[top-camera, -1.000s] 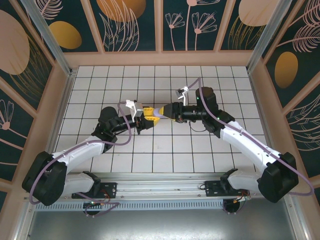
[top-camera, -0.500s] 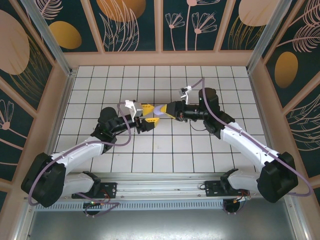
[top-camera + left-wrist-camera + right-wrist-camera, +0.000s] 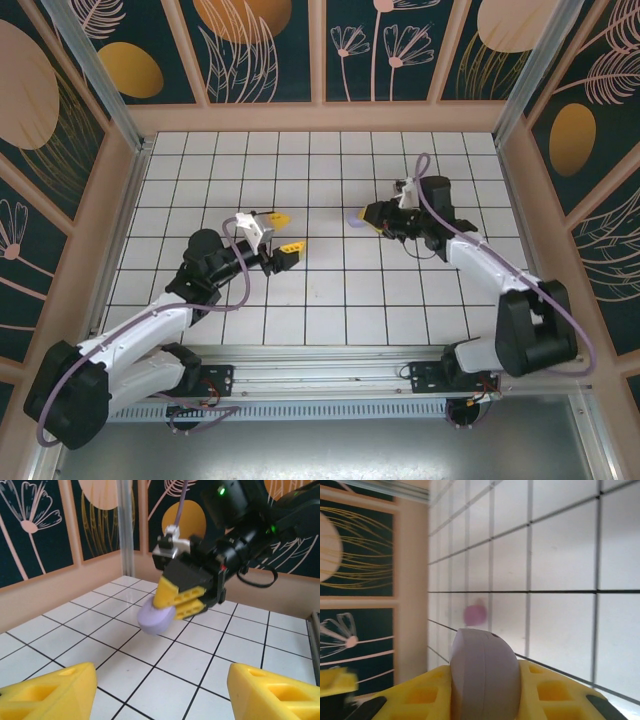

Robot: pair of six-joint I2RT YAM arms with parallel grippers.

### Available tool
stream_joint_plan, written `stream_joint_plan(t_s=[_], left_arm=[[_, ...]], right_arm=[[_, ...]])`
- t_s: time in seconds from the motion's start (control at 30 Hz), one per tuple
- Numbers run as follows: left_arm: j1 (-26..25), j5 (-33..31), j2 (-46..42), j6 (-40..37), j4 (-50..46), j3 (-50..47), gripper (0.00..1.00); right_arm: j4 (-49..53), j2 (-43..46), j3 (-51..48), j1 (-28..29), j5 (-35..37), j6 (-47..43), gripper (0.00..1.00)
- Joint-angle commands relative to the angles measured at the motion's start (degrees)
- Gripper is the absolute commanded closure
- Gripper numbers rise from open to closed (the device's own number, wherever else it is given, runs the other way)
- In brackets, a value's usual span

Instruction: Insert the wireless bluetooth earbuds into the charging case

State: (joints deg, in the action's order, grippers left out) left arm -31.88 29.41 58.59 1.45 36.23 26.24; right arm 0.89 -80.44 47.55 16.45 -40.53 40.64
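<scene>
A: right hand (image 3: 364, 216)?
B: clamped on lilac case (image 3: 156, 620).
A: left hand (image 3: 286, 232)?
B: released, apart from the case.
A: earbud (image 3: 475, 614)?
B: none on table, just a blurred pink reflection beyond the case.

— How do your arms sit?
— Both stretch out from the near edge and bend inward, so my wrists point at each other with a gap between them.
— And the left gripper?
— My left gripper (image 3: 287, 232) is spread wide. The two yellow fingers (image 3: 50, 690) stand well apart with nothing between them.
— The right gripper?
— My right gripper (image 3: 366, 214) sits a little farther from my bases than the left, its forearm slanting in from the right side. Its jaws are pinched onto the case (image 3: 156, 620), which pokes out past my fingertips toward the left one
</scene>
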Motion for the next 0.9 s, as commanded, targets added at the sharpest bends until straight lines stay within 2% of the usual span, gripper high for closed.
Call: stream_joint_plan(t_s=[0.0,0.33,0.53,0.77,0.87], left_arm=[[-0.2,-1.9,-1.4,-0.9,-1.0,-1.6,0.32],[-0.2,-2.4,-4.0,0.6,-0.2,-4.3,0.31],[-0.1,-3.9,-5.8,0.0,-1.8,-5.1,0.31],[-0.2,-4.8,-7.2,-0.3,-3.0,-5.9,0.31],[-0.2,-5.2,-7.6,-0.9,-3.7,-6.1,0.31]], right_arm=[[-0.2,-5.0,-0.8,-0.3,0.4,-5.0,0.78],[-5.3,-23.7,8.1,-0.1,0.4,-6.6,0.79],[-5.2,-32.7,16.9,2.8,0.4,-5.8,0.79],[-3.6,-40.1,24.5,5.8,1.1,-5.6,0.79],[-2.6,-41.0,25.9,6.3,2.1,-6.0,0.75]])
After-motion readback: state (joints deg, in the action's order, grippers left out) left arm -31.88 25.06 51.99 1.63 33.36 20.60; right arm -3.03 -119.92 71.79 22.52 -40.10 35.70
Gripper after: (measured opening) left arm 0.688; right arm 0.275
